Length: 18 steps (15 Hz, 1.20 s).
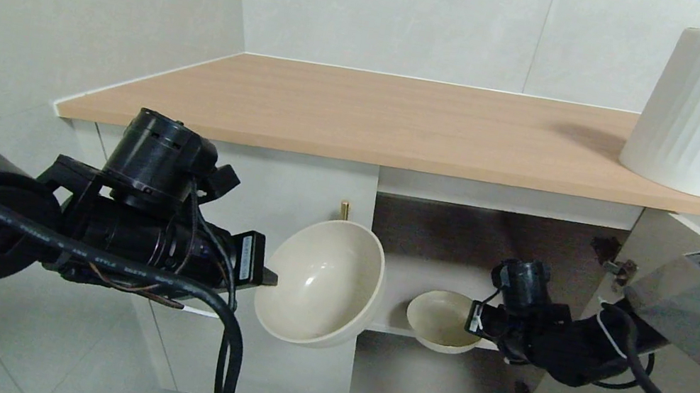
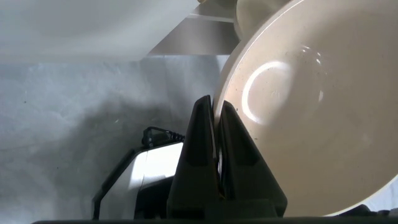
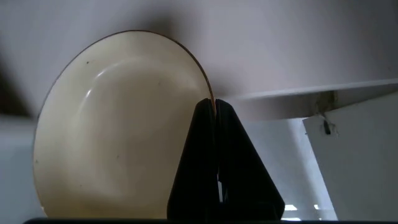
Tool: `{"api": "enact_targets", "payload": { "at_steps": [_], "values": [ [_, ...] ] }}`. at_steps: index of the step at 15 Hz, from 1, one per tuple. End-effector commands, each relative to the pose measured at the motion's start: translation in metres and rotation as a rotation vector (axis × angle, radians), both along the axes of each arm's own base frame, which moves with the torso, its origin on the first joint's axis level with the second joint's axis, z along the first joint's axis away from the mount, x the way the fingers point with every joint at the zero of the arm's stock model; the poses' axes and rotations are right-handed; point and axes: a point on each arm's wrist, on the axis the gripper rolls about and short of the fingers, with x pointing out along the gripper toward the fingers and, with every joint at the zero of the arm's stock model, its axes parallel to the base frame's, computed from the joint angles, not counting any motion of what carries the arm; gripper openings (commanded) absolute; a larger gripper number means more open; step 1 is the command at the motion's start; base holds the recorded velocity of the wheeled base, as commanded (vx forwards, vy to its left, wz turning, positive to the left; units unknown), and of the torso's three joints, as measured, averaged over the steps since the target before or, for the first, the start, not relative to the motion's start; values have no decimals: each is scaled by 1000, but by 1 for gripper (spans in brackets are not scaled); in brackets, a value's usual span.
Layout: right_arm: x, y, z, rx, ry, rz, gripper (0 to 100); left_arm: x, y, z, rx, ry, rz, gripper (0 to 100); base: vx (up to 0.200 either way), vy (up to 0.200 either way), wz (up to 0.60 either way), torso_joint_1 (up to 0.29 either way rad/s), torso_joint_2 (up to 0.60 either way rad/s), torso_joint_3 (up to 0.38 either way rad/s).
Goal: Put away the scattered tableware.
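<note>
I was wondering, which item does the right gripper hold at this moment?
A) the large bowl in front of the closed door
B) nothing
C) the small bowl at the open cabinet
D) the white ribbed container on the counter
C: the right gripper is shut on the rim of the small bowl at the open cabinet, while the left gripper holds the large bowl.

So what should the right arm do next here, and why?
Probably ease the small bowl down onto the cabinet shelf, then open the right gripper. The gripper is clamped on the bowl's rim, and the bowl sits tilted at the shelf's front, inside the open cabinet.
</note>
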Motion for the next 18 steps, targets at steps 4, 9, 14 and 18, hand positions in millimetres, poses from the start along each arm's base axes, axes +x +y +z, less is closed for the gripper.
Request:
{"api": "enact_targets", "payload": {
  "at_steps": [4, 9, 14, 18],
  "values": [
    [28, -5, -39, -37, 16, -83, 0, 1, -2, -3, 4, 10, -1, 0, 0, 0, 0, 0, 0, 0],
    [48, -9, -58, -72, -7, -151, 0, 2, -2, -5, 7, 17, -1, 0, 0, 0, 0, 0, 0, 0],
    [63, -10, -58, -65, -41, -171, 0, 6, -4, -12, 16, 36, -3, 0, 0, 0, 0, 0, 0, 0],
    [75, -6, -56, -53, -79, -176, 0, 7, -5, -13, 18, 40, -3, 0, 0, 0, 0, 0, 0, 0]
  ]
}}
